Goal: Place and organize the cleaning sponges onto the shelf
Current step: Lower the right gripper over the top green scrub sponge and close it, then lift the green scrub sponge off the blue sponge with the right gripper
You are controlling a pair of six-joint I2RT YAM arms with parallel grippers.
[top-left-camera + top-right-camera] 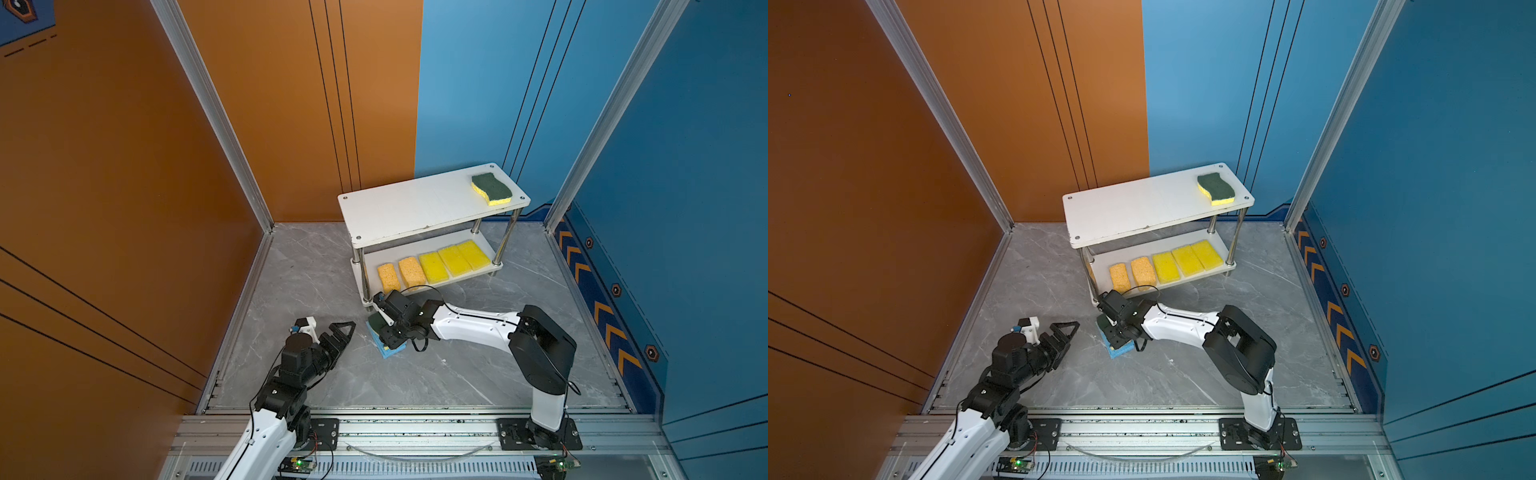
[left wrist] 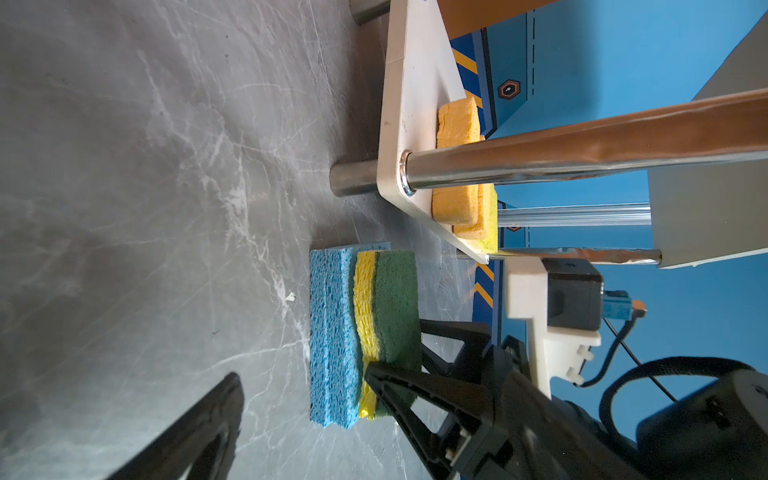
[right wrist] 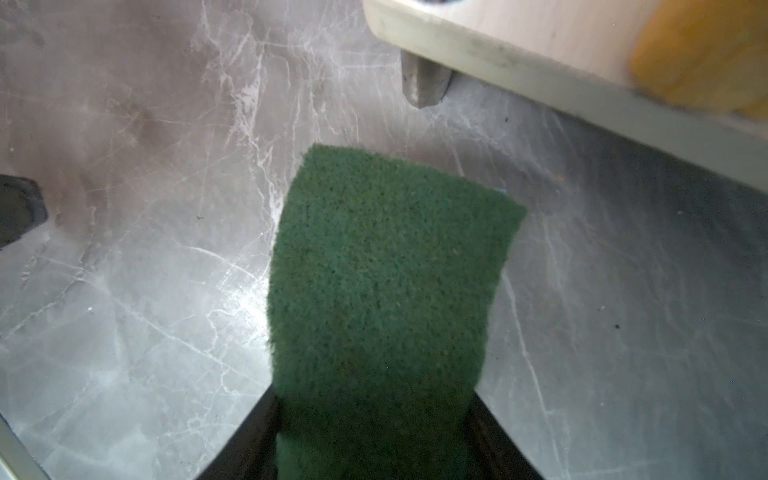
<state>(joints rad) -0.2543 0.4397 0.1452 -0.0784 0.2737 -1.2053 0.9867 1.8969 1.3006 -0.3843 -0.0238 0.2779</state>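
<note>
**Right tool clamps the green-topped sponge**

The green-topped sponge (image 3: 382, 270) sits pinched between the right tool's (image 3: 372, 392) jaws. It lies on the blue sponges (image 2: 332, 332) stacked on the bench (image 3: 145, 208) (directly beneath the tips). Just beyond the tips stands the shelf (image 1: 415, 208), with orange sponges (image 1: 389, 277) and yellow sponges (image 1: 433, 268) on its lower board. Beside the right tool, the left tool (image 1: 347, 332) gapes empty.

Readable text: none | markings: orange chevrons (image 1: 603, 311) on blue wall strip (image 1: 598, 291)
</note>
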